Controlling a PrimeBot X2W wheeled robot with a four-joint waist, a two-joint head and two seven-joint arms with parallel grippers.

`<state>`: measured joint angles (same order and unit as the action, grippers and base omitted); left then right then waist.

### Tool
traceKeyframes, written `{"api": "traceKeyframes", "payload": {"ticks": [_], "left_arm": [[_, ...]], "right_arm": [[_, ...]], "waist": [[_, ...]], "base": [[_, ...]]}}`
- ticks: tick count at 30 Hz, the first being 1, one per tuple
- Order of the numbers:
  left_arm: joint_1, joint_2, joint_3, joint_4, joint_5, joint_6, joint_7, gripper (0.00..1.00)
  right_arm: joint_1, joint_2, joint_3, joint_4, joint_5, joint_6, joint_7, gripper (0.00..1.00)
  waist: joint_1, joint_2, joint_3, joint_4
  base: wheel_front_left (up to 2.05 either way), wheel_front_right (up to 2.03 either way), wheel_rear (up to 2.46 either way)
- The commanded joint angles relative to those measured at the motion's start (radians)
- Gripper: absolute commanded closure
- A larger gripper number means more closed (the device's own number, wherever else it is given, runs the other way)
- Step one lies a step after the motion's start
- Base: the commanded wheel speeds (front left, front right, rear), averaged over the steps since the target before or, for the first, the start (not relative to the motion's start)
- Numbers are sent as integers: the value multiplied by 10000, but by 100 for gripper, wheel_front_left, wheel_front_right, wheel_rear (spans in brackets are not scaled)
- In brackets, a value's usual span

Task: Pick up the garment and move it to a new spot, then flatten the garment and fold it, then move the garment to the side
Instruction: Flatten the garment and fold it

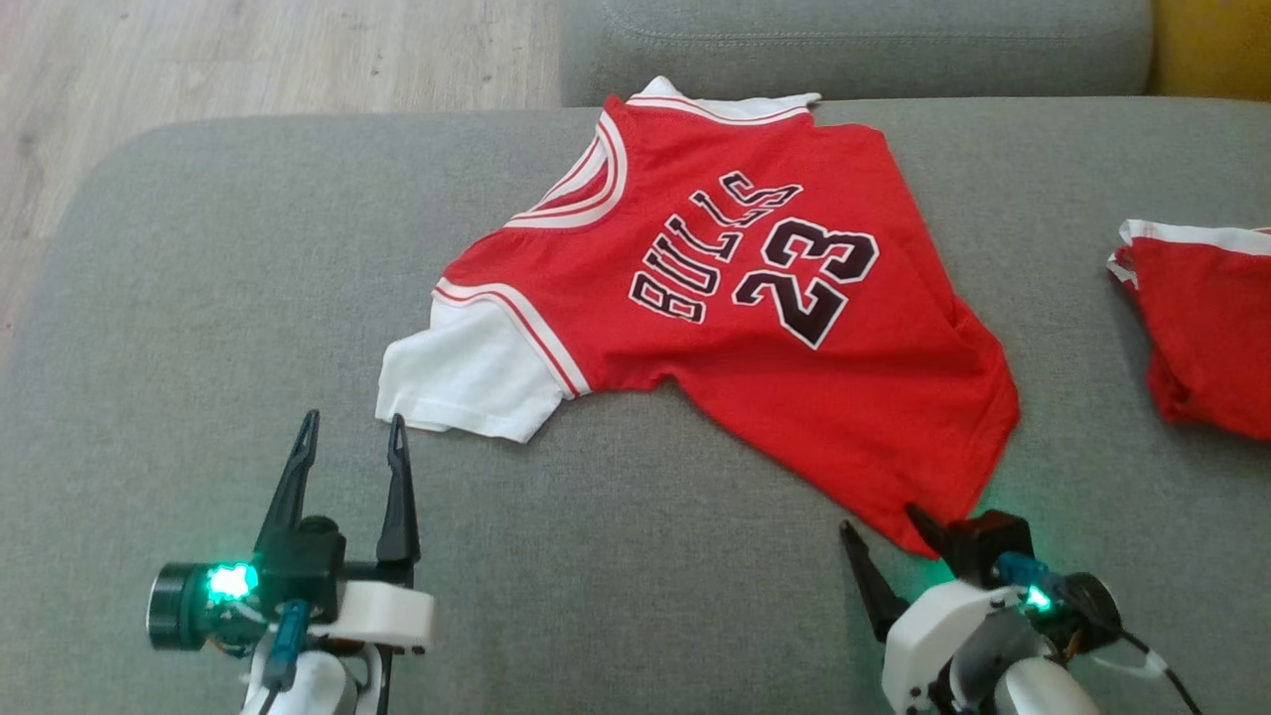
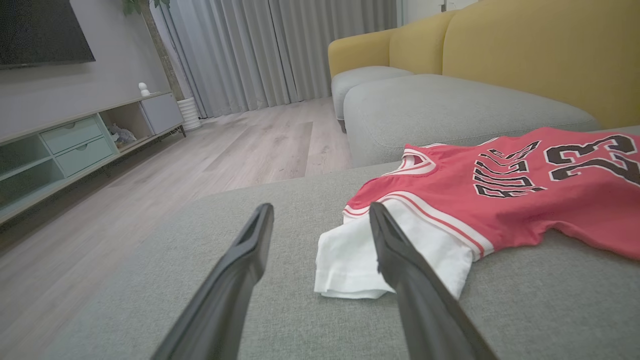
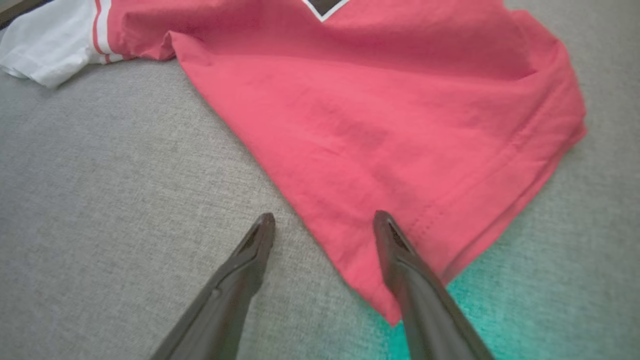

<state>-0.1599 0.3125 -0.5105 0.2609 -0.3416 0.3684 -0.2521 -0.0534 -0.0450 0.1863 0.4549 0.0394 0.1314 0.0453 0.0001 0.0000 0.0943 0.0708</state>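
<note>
The garment (image 1: 715,298) is a red jersey with white sleeves and black "BULLS 23" lettering, spread across the grey sofa cushion (image 1: 199,298). My left gripper (image 1: 350,427) stands open just below the jersey's near white sleeve (image 1: 467,372), and in the left wrist view the right finger overlaps that sleeve (image 2: 350,260). Over the jersey's near bottom corner (image 3: 380,300) my right gripper (image 1: 879,521) is open, one finger above the red cloth (image 3: 390,150) and the other above bare cushion. Neither gripper holds anything.
A second red and white garment (image 1: 1201,328) lies at the cushion's right edge. Wood floor (image 1: 248,60) lies beyond the cushion's left edge. A yellow sofa back (image 2: 525,50) and a low TV cabinet (image 2: 75,145) stand farther off.
</note>
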Motion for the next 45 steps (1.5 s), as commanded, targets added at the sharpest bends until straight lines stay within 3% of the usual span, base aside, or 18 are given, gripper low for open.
{"api": "traceKeyframes", "payload": {"ticks": [1, 13, 14, 15, 16, 38, 39, 40, 45], "left_arm": [[-498, 157, 412, -201, 72, -27, -94, 0], [-613, 99, 458, -206, 175, -109, -96, 0], [-640, 90, 460, -218, 195, -112, -96, 0], [-640, 90, 460, -218, 195, -112, -96, 0], [-663, 80, 467, -230, 207, -114, -96, 0], [-609, 149, 388, 309, 51, -375, 52, 0], [-605, 149, 378, 326, 38, -380, 63, 0], [-605, 147, 371, 343, 25, -380, 73, 0], [-613, 139, 367, 408, -30, -355, 77, 0]], "right_arm": [[-378, -53, 138, -115, -130, -7, -32, 0], [-816, -53, -238, 453, -326, -7, -150, 0], [-847, -53, -264, 502, -334, -7, -137, 20], [-847, -53, -264, 502, -334, -7, -137, 20], [-884, -53, -300, 537, -363, -7, -150, 100], [-572, -53, -3043, 362, -1662, -7, -380, 100], [-589, -53, -3031, 289, -1651, -7, -482, 23], [-604, -53, -3002, 234, -1464, -7, -573, 0], [-536, -53, -2391, -457, -280, -7, -1186, 0]], "waist": [[-1, 0, 30, 32], [-1, 0, 293, 25], [-1, 0, 323, 15], [-1, 0, 323, 15], [-1, 0, 355, 1], [-1, 0, -144, -855], [-1, 0, -151, -905], [-1, 0, -159, -952], [-1, 0, -244, -1174]], "base": [[0, 0, 0], [0, 0, 0], [0, 0, 0], [0, 0, 0], [0, 0, 0], [0, 0, 0], [0, 0, 0], [0, 0, 0], [0, 0, 0]]}}
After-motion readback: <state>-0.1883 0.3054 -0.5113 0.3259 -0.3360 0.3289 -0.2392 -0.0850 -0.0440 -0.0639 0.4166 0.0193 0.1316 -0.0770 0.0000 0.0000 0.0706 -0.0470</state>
